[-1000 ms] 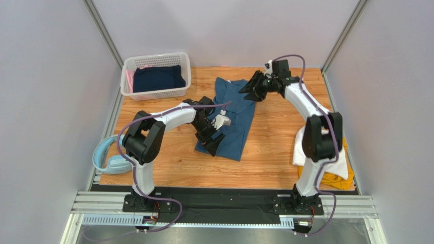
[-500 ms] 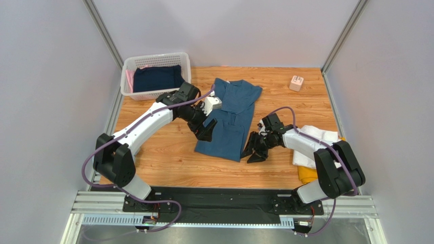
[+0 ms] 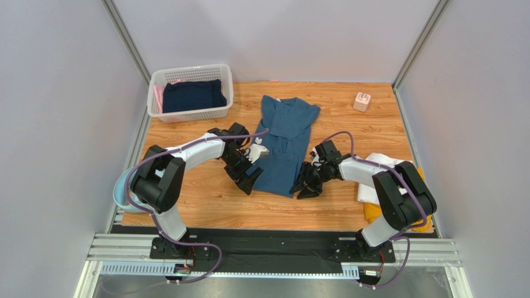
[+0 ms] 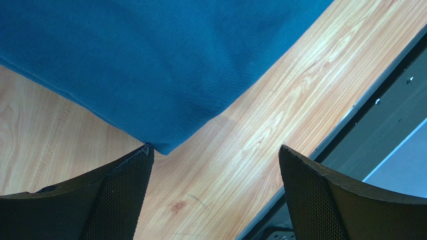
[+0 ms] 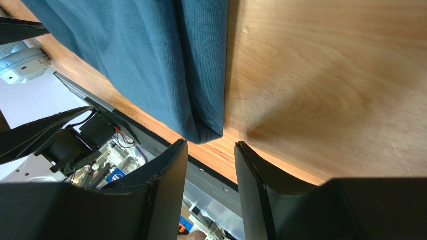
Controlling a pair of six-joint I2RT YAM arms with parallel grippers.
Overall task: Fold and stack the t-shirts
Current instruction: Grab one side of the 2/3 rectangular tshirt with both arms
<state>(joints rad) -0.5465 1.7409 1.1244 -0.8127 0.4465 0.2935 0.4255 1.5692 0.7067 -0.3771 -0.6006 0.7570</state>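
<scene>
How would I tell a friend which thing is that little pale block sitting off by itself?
Start at the wooden table and look to its far right corner. There, right of the teal t-shirt, the small block sits alone on bare wood. It is pale and boxy, unlike the soft cloth and the much bigger white lattice basket at far left.

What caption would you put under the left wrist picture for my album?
Open left end effector at a corner of the soft teal-blue cotton t-shirt on the wooden table.

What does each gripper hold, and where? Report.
Nothing. The left gripper and right gripper stand open, each at a near corner of the teal shirt, not closed on it.
</scene>
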